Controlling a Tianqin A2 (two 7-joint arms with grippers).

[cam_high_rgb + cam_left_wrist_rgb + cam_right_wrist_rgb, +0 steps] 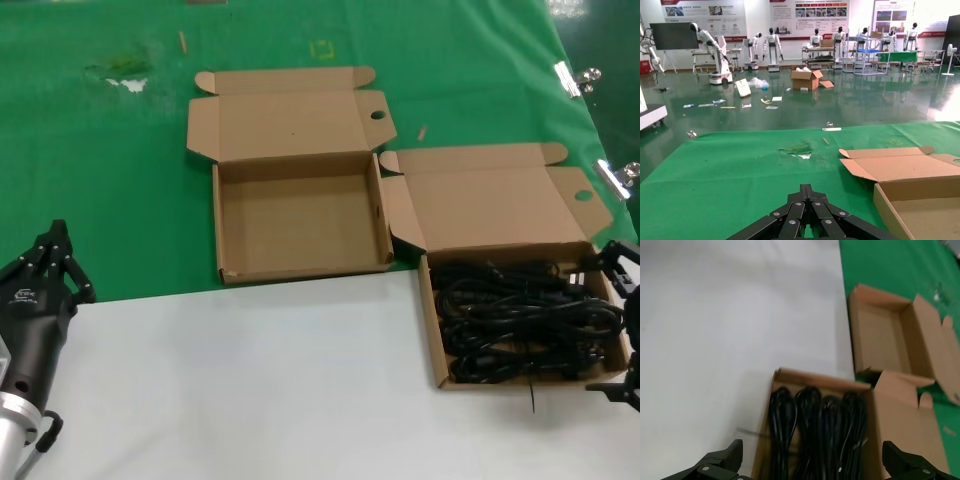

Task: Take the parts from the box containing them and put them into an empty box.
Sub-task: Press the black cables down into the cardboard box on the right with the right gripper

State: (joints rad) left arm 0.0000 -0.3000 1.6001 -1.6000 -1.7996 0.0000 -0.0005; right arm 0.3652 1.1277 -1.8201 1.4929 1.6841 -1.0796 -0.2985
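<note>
the power cords [525, 320] lie in the lower right of the head view, black coiled bundles packed side by side in the full box [432, 330]. they fill its tray from wall to wall. the right wrist view shows the cords [815, 435] as about four long bundles lying parallel in the tray, at the bottom centre of that frame. the box's hinged lid [495, 200] is laid back open, up and away from the tray, with a round hole near its right ear tab. a thin black wire [530, 392] sticks out over the near wall of this box onto the white surface [250, 380].

the empty box [300, 215] sits at the centre of the head view, up and left of the full one, on the green cloth [100, 180]. its near right corner is just beside the other box's lid flap. its lid is open too, and its tray holds nothing.

the right gripper [625, 325] is at the right edge of the head view, over the right end of the full box. its jaws are spread wide and grip nothing.

the left gripper [50, 262] is at the lower left of the head view, well apart from both boxes. its jaws are drawn together, empty.
</note>
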